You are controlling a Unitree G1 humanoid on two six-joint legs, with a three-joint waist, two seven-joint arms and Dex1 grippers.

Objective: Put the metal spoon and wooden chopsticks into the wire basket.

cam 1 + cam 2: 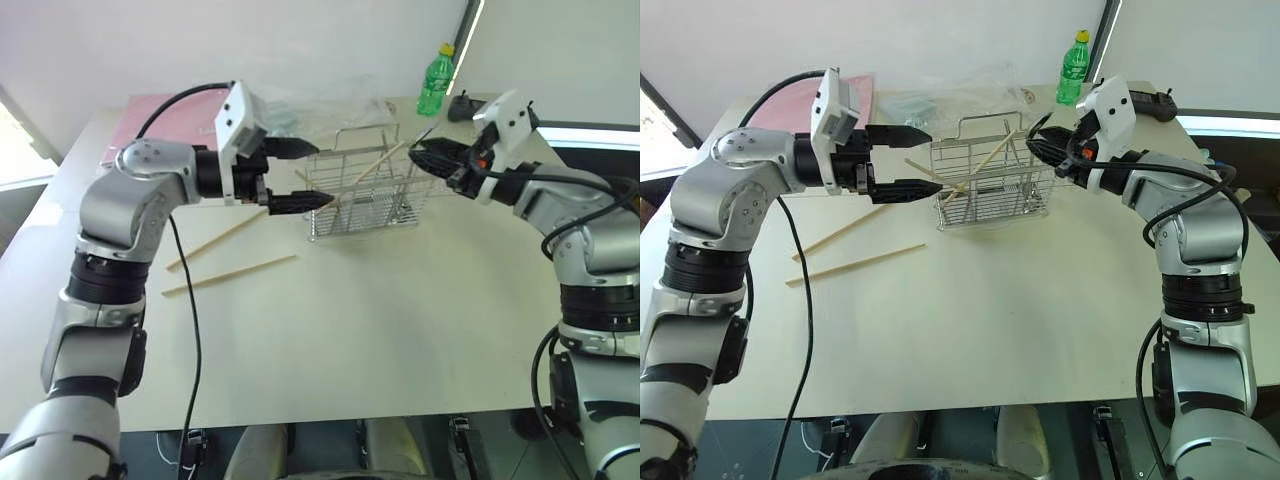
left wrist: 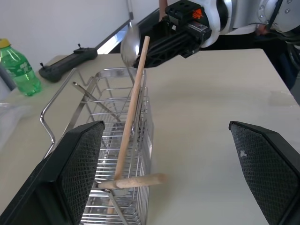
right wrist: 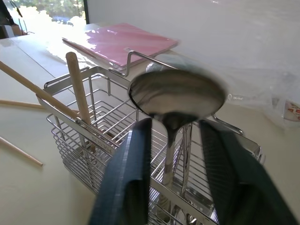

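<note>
Right tool level over wire basket, apparently parted.

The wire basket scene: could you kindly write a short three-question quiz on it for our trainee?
1. True or false: the left tool is open and empty.
2. How many wooden chopsticks lie on the table, outside the wire basket?
3. The metal spoon is: A) flat on the table; B) at the right tool, over the basket; C) in the left tool.
Key: 1 true; 2 two; 3 B.
</note>
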